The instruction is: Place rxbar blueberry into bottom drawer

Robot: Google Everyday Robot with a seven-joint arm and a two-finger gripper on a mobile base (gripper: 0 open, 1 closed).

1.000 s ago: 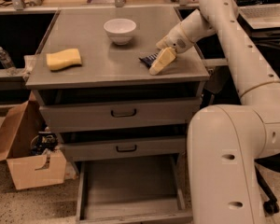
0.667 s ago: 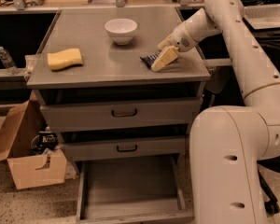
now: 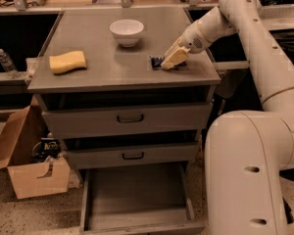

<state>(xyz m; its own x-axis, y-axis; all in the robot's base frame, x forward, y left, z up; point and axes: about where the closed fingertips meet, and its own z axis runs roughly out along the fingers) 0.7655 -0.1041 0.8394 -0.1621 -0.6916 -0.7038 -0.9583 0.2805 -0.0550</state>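
Your gripper is low on the cabinet top, right at the rxbar blueberry and covering its right part. You cannot tell how wide it stands. You cannot read the wrapper's writing. The bottom drawer stands pulled out.

White bowl far centre on cabinet top; yellow sponge near left — gripper low at right side. Cardboard box on floor left; water bottle far left.
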